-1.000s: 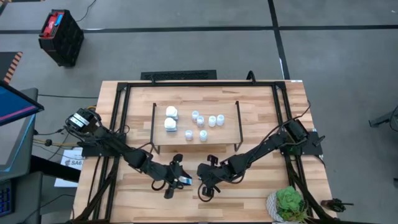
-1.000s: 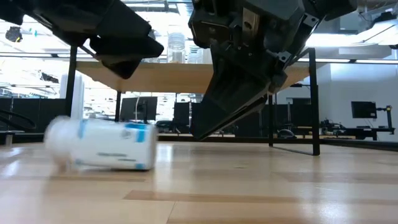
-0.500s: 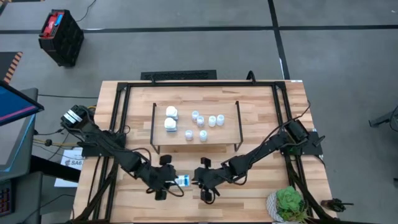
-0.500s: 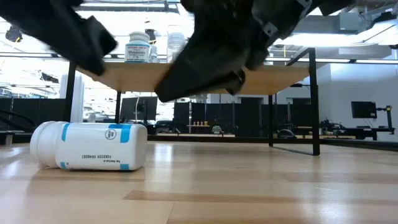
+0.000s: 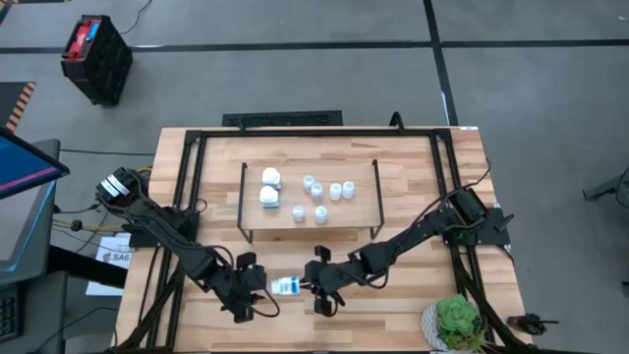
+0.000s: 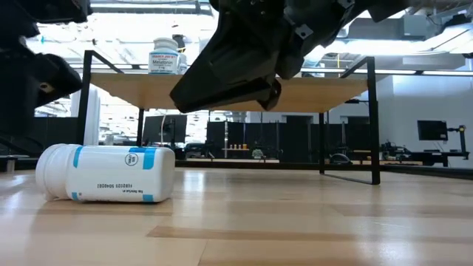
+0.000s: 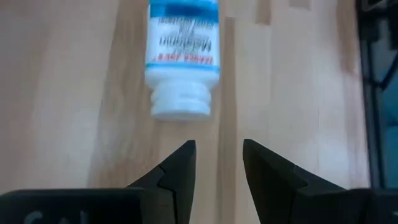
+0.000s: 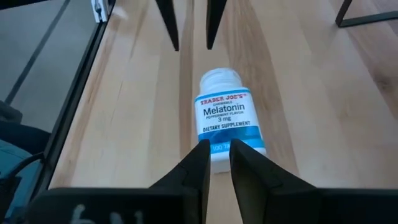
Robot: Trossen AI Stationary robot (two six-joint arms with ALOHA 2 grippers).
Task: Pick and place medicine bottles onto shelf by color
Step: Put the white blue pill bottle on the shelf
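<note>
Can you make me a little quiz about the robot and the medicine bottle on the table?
1. True or false: the medicine bottle on the table is standing upright.
2. Where is that bottle?
A. up on the shelf
B. on the table, between the left gripper and the right gripper
C. in the plant pot
3. Fill in the word: in the right wrist view, the big word on the bottle's label is ______.

Key: 1 false, it lies on its side. 2 B. 3 Melatonin.
</note>
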